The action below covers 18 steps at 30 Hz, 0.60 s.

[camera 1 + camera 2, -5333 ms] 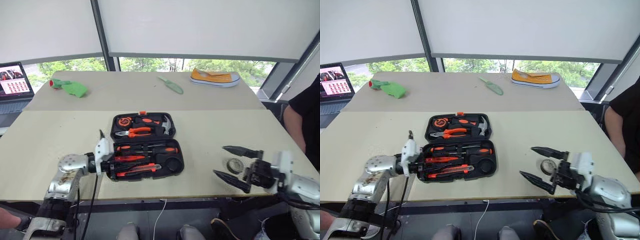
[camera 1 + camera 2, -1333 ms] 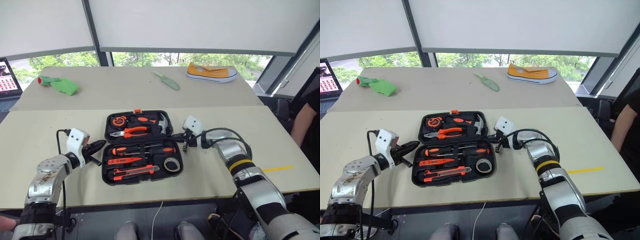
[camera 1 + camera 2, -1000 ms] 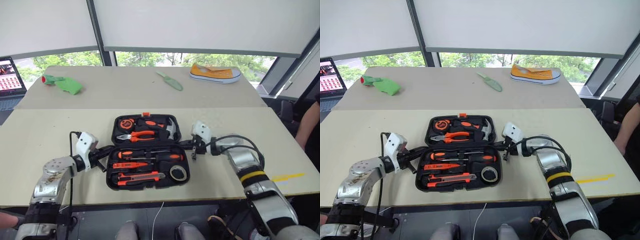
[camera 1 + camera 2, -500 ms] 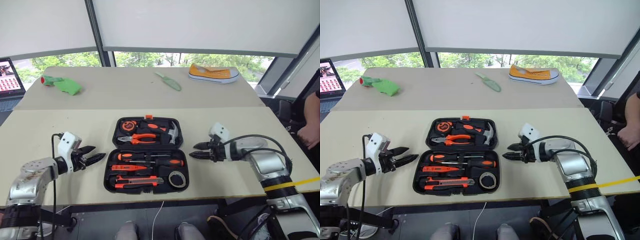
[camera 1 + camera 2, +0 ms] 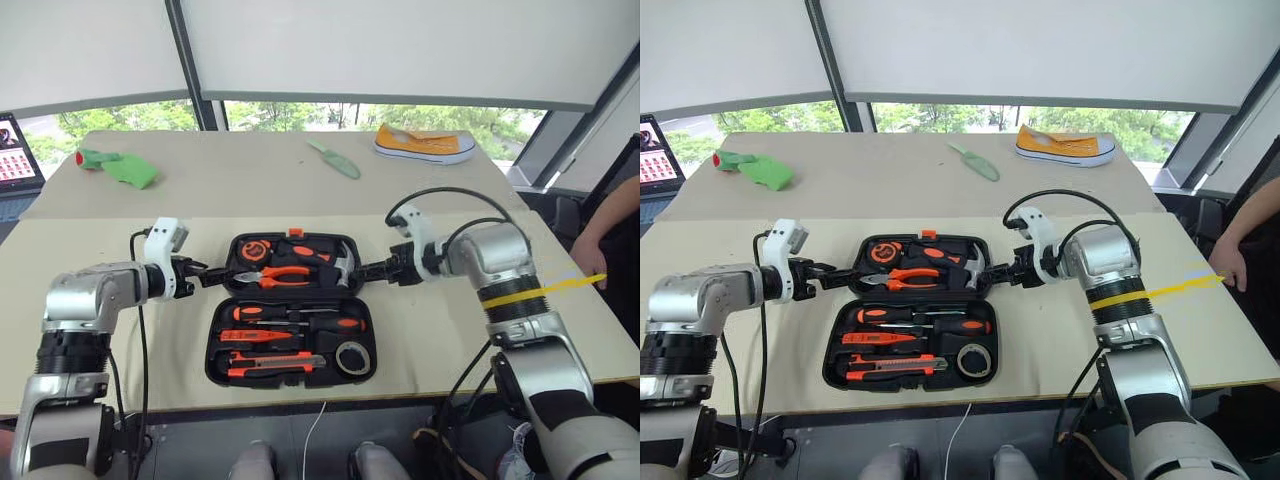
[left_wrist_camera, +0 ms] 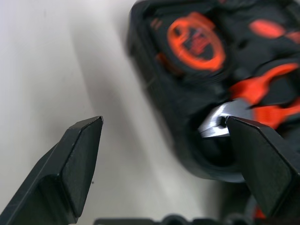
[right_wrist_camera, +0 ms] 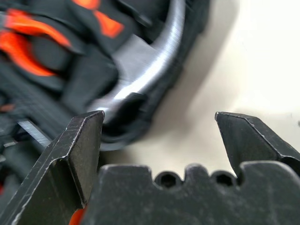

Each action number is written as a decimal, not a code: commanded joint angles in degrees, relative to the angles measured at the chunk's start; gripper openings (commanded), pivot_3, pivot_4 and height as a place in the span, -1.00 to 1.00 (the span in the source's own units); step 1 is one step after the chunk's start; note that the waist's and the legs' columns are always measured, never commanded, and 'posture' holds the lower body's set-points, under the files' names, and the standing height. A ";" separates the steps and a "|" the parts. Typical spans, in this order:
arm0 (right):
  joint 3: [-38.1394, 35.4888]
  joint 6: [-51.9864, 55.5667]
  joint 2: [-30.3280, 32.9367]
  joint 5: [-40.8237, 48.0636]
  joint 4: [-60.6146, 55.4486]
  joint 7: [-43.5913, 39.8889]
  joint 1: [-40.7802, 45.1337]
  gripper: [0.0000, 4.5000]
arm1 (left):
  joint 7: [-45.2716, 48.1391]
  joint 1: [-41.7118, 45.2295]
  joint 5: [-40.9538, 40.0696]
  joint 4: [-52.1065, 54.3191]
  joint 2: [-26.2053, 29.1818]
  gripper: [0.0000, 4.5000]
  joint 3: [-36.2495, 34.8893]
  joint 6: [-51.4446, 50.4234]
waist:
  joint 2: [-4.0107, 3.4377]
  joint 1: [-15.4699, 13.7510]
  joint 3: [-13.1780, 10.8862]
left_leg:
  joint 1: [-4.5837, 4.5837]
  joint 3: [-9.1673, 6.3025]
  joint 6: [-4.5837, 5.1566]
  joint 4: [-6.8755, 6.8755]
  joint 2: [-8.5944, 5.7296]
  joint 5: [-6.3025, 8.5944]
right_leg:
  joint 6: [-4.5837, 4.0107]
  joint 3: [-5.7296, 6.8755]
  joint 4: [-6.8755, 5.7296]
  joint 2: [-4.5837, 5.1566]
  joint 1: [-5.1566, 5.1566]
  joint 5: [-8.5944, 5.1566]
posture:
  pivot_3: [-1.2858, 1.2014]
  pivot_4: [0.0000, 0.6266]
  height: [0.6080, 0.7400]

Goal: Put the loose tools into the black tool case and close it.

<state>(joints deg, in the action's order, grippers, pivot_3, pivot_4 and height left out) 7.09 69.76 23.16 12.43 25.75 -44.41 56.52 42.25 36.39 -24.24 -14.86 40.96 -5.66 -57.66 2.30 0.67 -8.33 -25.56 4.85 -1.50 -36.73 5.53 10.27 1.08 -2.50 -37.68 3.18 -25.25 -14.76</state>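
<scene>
The black tool case [image 5: 222, 318] lies open and flat on the near table. In the recesses of its near half lie screwdrivers [image 5: 297, 313] and an orange-black utility knife [image 5: 270, 364]. Pliers [image 5: 277, 275] and a hammer [image 5: 343, 262] sit in the far half. My left gripper [image 5: 218, 277] is open at the far half's left edge; in the left wrist view one finger is over the table, the other over the case. My right gripper [image 5: 364, 270] is open at the far half's right edge, its fingers [image 7: 79, 154] framing the corner by the hammer head.
On the far table lie a pale green trowel [image 5: 337, 160], a yellow shoe [image 5: 425, 143] and a green object [image 5: 115, 166]. A laptop [image 5: 10, 150] stands at the far left. A person's hand [image 5: 590, 240] is at the right edge. A roll of tape [image 5: 350, 357] sits in the case.
The left gripper has opened wide, and both grippers have moved from beside the case's middle to the side edges of its far half. The wrists have rolled. The case and tools have not moved.
</scene>
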 commanded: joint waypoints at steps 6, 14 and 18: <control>-1.56 -1.64 -1.15 0.47 3.57 3.87 2.21 0.47 | -0.50 4.05 2.63 -4.85 -1.61 0.89 2.25 2.30 | -0.01 0.13 0.00 | 0.06 0.00 -0.02 -0.07 0.00 -0.02 | 0.00 0.00 -0.06 0.00 0.03 0.00 | 0.03 -0.52 1.00; -3.65 -1.03 -2.36 1.51 4.69 6.15 1.82 -0.71 | -1.79 5.38 3.41 -7.14 -2.31 -0.34 1.37 2.05 | -0.01 0.10 0.00 | 0.37 -0.06 -0.09 -0.20 -0.03 -0.19 | -0.04 0.00 -0.39 0.00 0.24 0.03 | 0.03 -0.52 1.00; -6.78 -4.76 -3.99 3.49 1.97 6.72 -0.08 -1.00 | -3.19 4.77 1.80 -7.24 -2.91 -0.95 -2.19 1.55 | -0.01 0.08 0.00 | 0.39 -0.13 -0.03 -0.19 -0.03 -0.40 | -0.07 0.04 -0.42 -0.01 0.27 0.12 | 0.03 -0.52 1.00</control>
<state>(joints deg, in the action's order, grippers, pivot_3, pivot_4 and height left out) 2.05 67.91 19.30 14.95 29.65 -38.42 57.31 41.45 41.05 -22.87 -21.93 37.68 -5.46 -56.55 2.30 0.75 -8.33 -25.17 4.72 -1.52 -36.92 5.50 9.84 1.01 -2.47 -38.09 3.18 -24.98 -14.59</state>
